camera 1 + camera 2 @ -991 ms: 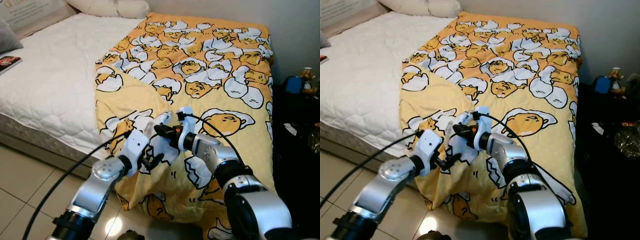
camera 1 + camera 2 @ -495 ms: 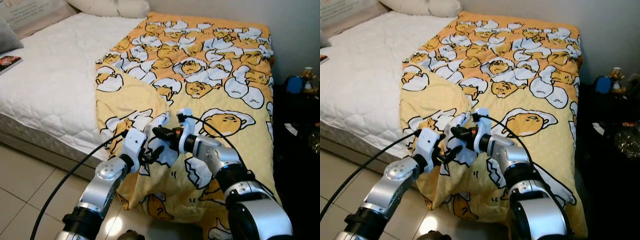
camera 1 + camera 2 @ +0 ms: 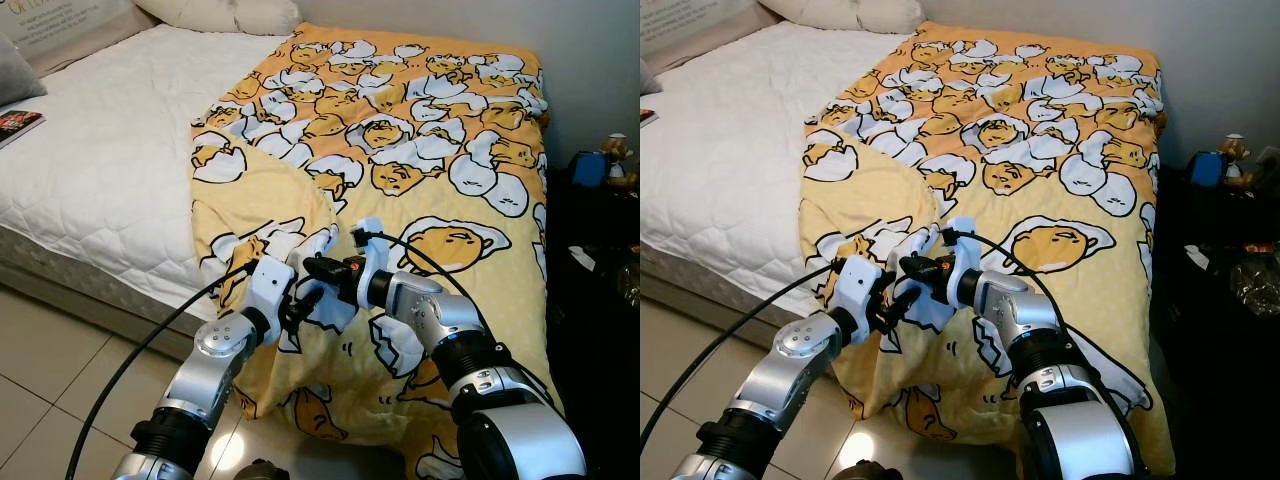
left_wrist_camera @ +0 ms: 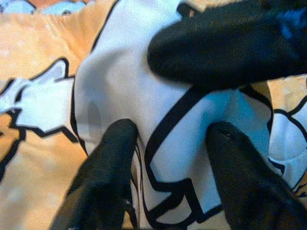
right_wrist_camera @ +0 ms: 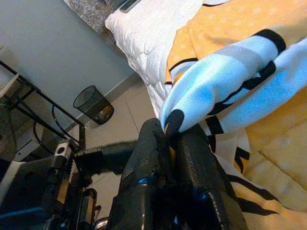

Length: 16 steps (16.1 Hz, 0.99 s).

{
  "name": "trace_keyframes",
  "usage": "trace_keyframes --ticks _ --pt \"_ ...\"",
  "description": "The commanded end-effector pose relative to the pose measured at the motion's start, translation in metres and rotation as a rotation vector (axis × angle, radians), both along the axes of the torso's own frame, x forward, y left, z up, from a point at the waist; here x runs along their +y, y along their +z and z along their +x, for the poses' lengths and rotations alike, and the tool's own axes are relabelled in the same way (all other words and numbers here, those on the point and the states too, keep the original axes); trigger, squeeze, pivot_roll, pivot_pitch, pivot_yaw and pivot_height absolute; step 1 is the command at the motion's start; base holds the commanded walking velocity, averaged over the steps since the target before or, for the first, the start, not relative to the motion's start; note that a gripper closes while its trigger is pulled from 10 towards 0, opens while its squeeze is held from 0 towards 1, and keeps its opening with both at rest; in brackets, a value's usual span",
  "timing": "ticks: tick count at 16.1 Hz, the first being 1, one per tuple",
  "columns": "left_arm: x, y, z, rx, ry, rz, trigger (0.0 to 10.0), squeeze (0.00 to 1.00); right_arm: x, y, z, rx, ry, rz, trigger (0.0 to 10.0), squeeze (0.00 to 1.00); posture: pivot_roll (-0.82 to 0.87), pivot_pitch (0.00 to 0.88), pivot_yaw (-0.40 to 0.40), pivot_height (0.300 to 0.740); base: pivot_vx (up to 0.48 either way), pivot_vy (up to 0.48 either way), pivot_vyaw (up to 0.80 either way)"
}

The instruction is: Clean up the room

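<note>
While my right pincer (image 5: 173,139) stays clamped on the raised fold of the yellow blanket (image 3: 400,150) near the bed's foot, my left pincer (image 4: 168,139) has advanced, fingers apart, straddling that fold: handover likely imminent.

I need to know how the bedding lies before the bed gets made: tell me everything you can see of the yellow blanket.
The yellow blanket is soft fabric printed with white-and-orange egg characters outlined in black. It covers the bed's right side up toward the pillows, leaving the white quilted mattress bare on the left. Its left edge is folded back and its near end hangs over the foot toward the tiled floor. The right gripper pinches a raised fold of it shut; the left gripper straddles the same fold, fingers apart.
</note>
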<state>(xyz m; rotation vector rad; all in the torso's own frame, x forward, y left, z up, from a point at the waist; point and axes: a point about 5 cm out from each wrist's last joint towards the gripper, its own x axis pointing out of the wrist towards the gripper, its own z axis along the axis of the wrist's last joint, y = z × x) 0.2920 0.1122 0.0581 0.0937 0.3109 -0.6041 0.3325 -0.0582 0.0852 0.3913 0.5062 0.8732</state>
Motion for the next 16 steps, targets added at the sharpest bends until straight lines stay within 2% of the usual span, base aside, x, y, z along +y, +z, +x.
trace_keyframes --ticks 1,4,7,8,9,10,11,12,13,14,16 --pt "0.003 0.001 0.002 0.008 0.01 -0.01 0.0 0.0 0.001 0.004 0.0 -0.01 0.007 0.016 0.0 0.0 -0.02 0.0 0.043 0.74 0.0 0.0 0.0" --pt "0.004 0.002 0.004 -0.024 0.004 0.012 0.0 0.0 0.001 0.005 -0.001 -0.012 0.005 0.015 0.0 0.0 -0.02 0.0 0.045 0.74 0.0 0.0 0.0" --pt "0.003 0.009 0.003 -0.042 -0.02 -0.085 0.0 0.0 0.003 0.004 -0.002 -0.022 0.001 0.0 0.0 0.0 -0.01 0.0 0.049 0.74 0.0 0.0 0.0" --pt "0.003 0.009 0.003 -0.041 -0.021 -0.084 0.0 0.0 0.004 0.004 -0.002 -0.022 0.0 -0.001 0.3 0.0 -0.01 0.0 0.049 0.74 0.0 0.0 0.0" --pt "0.004 0.008 0.002 -0.042 -0.022 -0.085 0.0 0.0 0.004 0.004 -0.002 -0.026 0.001 -0.01 3.8 0.0 -0.01 0.0 0.055 0.74 0.0 0.0 0.0" --pt "0.004 0.008 0.002 -0.041 -0.024 -0.09 0.0 0.0 0.004 0.004 -0.002 -0.033 0.0 -0.023 10.0 0.0 -0.01 0.0 0.056 0.74 0.0 0.0 0.0" --pt "0.005 0.008 0.001 -0.039 -0.028 -0.102 0.0 0.0 0.005 0.006 -0.003 -0.03 0.01 0.001 10.0 0.0 -0.02 0.0 0.061 0.74 0.0 0.0 0.0" --pt "0.006 0.008 0.0 -0.039 -0.029 -0.108 0.0 0.0 0.005 0.008 -0.003 -0.04 0.011 0.0 10.0 0.71 -0.02 0.0 0.062 0.74 0.0 0.0 0.0" --pt "0.009 0.008 -0.001 -0.035 -0.029 -0.115 0.0 0.0 0.003 0.01 -0.005 -0.046 0.007 0.017 10.0 1.0 -0.02 0.0 0.067 0.74 0.0 0.0 0.0" --pt "0.012 0.006 -0.002 -0.025 -0.028 -0.115 0.0 0.0 0.002 0.012 -0.006 -0.041 -0.002 0.048 10.0 1.0 -0.02 0.0 0.074 0.74 0.0 0.0 0.0" --pt "0.014 0.005 -0.003 -0.018 -0.029 -0.113 0.0 0.0 0.0 0.01 -0.007 -0.048 -0.006 0.037 10.0 1.0 -0.03 0.0 0.082 0.74 0.0 0.0 0.0"
